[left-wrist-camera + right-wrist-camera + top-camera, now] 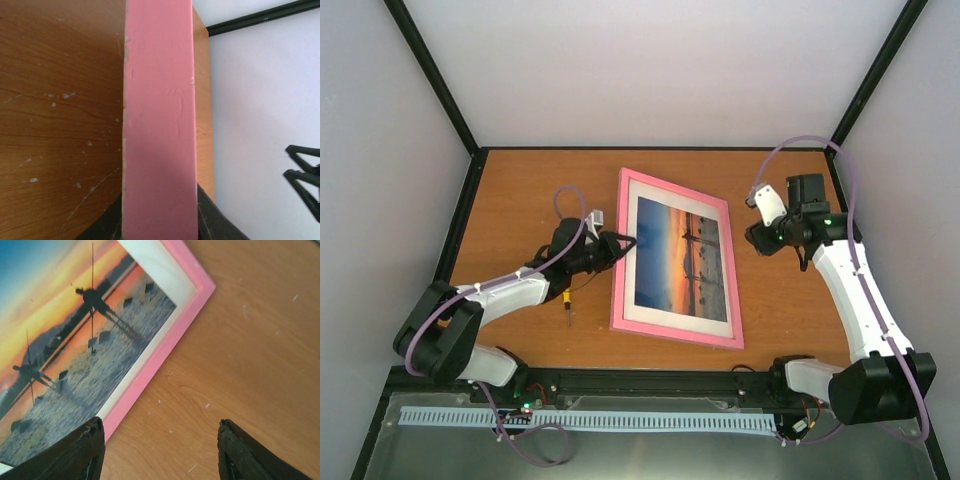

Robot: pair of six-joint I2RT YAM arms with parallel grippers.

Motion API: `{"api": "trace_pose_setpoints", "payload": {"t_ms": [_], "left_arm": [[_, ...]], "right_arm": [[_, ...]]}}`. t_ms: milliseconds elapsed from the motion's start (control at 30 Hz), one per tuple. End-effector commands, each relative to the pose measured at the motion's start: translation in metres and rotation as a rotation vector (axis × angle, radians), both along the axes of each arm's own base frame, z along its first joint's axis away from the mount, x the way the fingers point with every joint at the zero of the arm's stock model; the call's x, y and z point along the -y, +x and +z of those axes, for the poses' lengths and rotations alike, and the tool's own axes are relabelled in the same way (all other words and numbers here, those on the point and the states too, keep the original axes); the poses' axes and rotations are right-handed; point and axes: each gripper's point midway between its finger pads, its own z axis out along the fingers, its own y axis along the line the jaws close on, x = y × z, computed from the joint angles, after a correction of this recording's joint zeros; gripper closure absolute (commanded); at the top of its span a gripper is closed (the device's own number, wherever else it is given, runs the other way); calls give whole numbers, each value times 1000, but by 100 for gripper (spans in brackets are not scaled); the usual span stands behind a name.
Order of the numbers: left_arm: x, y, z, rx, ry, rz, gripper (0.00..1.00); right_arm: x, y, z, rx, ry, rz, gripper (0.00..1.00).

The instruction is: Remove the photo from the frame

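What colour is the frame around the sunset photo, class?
Pink; the frame shows best in the top external view.

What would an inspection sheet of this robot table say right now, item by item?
Surface: wooden table, lightly scuffed.
Job's things: pink frame holding the photo of a sunset behind a white mat; photo not yet out.
Clutter: small yellow-handled tool left of the frame.
Grippers: left gripper shut on the frame's left edge; right gripper open, empty, over bare wood by the frame's corner.
Cables: purple cable loop near each gripper.
Surroundings: white walls, black corner posts.
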Motion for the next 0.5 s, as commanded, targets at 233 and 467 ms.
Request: {"api": "trace_pose_setpoints", "payload": {"t_ms": [233,467], "left_arm": [[-48,2,-53,57,139,201,99],[-76,-19,-87,-28,233,264,99]], "right_arm": [[2,-2,-88,-191,27,-4,41],[-11,-5,-130,-345,89,25,44]]}}
